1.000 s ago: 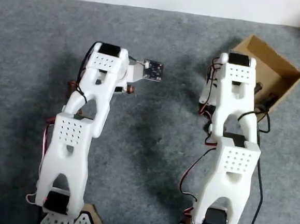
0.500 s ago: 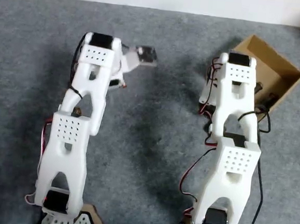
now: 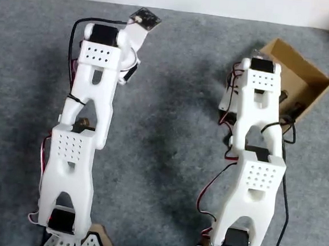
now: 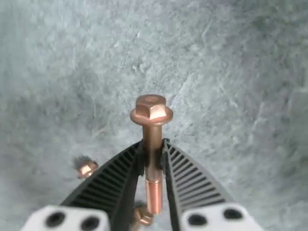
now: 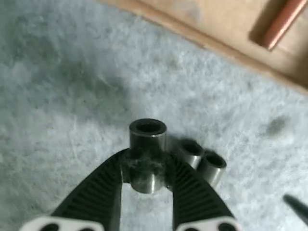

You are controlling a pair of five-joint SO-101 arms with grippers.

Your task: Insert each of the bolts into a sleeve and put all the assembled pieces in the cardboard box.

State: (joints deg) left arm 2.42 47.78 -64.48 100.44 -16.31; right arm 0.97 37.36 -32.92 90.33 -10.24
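Copper bolt [image 4: 152,122] sits clamped in the left gripper [image 4: 153,147], which is now higher above the table than a second ago. Right gripper [image 5: 147,161], unmoved beside the box, grips a sleeve [image 5: 147,132], so joining them seems the next step.

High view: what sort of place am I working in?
Probably a tabletop robotics test bench: two white arms side by side on a grey felt-like mat, a cardboard box, and loose bolts and sleeves.
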